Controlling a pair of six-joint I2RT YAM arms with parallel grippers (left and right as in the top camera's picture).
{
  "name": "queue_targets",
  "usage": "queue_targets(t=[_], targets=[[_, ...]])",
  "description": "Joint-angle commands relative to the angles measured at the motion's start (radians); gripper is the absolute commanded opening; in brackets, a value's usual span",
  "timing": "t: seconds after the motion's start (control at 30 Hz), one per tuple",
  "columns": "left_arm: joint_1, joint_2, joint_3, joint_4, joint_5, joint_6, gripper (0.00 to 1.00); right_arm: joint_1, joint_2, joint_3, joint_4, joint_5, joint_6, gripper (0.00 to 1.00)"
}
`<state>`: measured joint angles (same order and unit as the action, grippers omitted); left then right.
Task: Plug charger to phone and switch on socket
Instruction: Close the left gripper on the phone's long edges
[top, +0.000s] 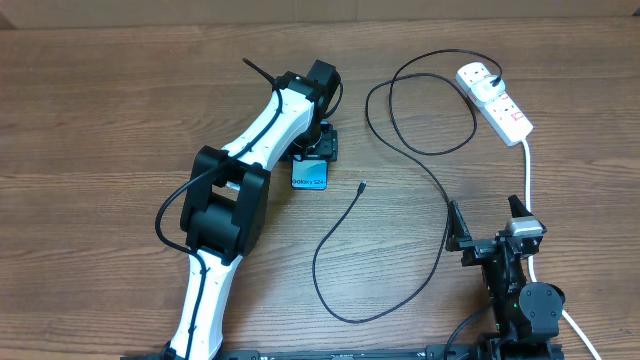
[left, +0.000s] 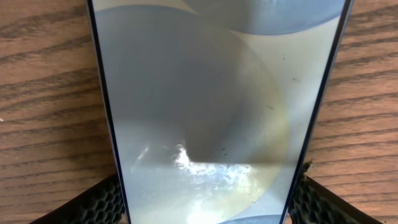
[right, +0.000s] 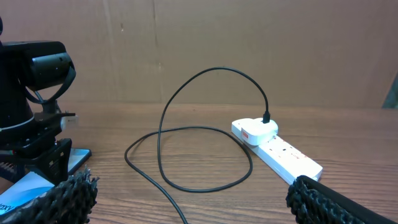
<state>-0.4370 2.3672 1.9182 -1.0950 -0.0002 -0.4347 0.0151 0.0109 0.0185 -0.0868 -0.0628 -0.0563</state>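
the wooden bench (top: 100, 120) fills the overhead view, brown and grained, with a plain brown wall (right: 186, 50) rising behind it in the right wrist view.

the left arm (top: 250, 150), white with black joints, reaches out across the middle of the bench. the left fingers (left: 93, 202) sit pressed against the two long edges of the phone (top: 309, 177), one on each side, gripping it. the phone lies near the centre of the bench, its blue lit end poking out from under the wrist. whether it rests on the wood or is lifted just clear of it cannot be told.

the right fingers (top: 456, 228) stand near the front right, spread wide apart and holding nothing.

the socket (top: 497, 100) lies at the far right of the bench, angled, with its thick white cord (top: 528, 170) running toward the right arm. the white plug (right: 255, 132) sits in the socket's far outlet.

from that plug the charger (top: 420, 150) trails in loose black loops over the bench. its small connector tip (top: 361, 186) lies on the wood just right of the phone, apart from it.
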Motion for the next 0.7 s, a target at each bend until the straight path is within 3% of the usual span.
queue_targets(t=[0.0, 0.47, 0.67], targets=[[0.006, 0.049, -0.047, -0.004, -0.043, 0.008, 0.75, 0.006, -0.008, -0.010, 0.006, 0.009, -0.004, 1.00], [0.006, 0.048, 0.126, -0.156, -0.022, 0.008, 0.75, 0.006, -0.008, -0.010, 0.006, 0.009, -0.004, 1.00], [0.008, 0.048, 0.229, -0.241, 0.106, 0.009, 0.74, 0.006, -0.008, -0.010, 0.006, 0.009, -0.004, 1.00]])
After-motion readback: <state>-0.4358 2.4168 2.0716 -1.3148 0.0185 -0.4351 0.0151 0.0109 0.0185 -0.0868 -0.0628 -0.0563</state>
